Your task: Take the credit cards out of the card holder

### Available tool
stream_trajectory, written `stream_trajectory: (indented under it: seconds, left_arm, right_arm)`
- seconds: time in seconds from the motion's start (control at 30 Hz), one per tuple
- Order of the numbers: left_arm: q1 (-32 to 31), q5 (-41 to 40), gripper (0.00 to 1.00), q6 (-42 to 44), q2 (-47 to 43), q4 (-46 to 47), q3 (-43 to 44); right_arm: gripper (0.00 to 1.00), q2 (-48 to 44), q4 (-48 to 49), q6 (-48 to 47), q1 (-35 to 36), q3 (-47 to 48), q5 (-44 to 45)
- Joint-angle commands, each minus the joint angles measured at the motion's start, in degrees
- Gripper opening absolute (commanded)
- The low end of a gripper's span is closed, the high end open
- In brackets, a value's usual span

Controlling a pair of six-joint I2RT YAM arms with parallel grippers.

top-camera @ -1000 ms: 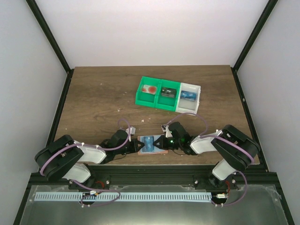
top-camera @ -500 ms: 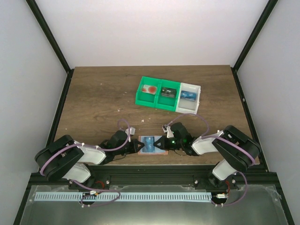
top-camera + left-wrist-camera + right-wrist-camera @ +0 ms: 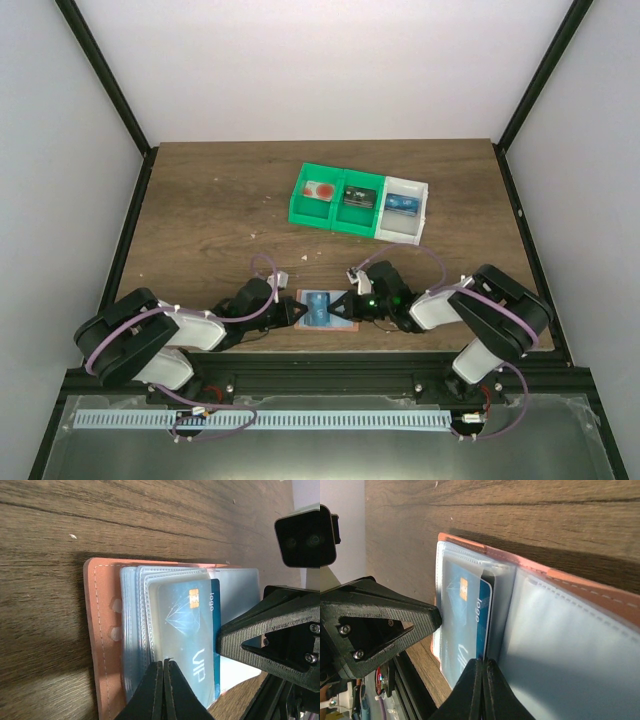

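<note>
The salmon-pink card holder (image 3: 341, 326) lies open near the table's front edge, its clear sleeves fanned out (image 3: 100, 630) (image 3: 600, 587). A light-blue credit card (image 3: 318, 305) marked "VIP" and "logo" sticks a little way out of one sleeve (image 3: 187, 625) (image 3: 470, 615). My left gripper (image 3: 296, 311) is at the holder's left side, its jaws shut on the edge of a clear sleeve (image 3: 163, 662). My right gripper (image 3: 343, 305) is at the right side, its jaws shut on the card's exposed edge (image 3: 482, 661).
A green two-compartment bin (image 3: 338, 200) and a white bin (image 3: 402, 208) holding small red, black and blue items stand at the back middle of the wooden table. The black frame rail (image 3: 320, 375) runs just in front of the holder.
The right gripper has crept slightly right over the holder, and the holder shifted a little with it. The left arm has stayed put.
</note>
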Motion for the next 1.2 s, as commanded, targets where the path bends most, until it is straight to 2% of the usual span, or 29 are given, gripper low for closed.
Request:
stream_trajectory:
  seconds: [0.0,0.6,0.97,1.17]
  left_arm:
    - [-0.2,-2.8,0.00,0.8,1.2,-5.5,-0.9]
    - [-0.2,-5.1,0.00,0.5,0.7,-6.1,-1.4]
    - [-0.1,-5.8,0.00,0.5,1.4,-6.3,-1.2]
    - [-0.2,-5.8,0.01,0.4,0.4,-6.4,-1.0]
  right_arm:
    - [0.00,1.0,2.3,0.5,-0.6,-1.0,-1.9]
    - [0.01,-3.9,-2.0,-2.6,-4.5,-4.8,-0.5]
    - [0.00,-11.3,-9.4,-6.2,-6.1,-4.9,1.8]
    - [0.00,-17.1,-19.5,-9.1,-6.7,-2.7,5.1]
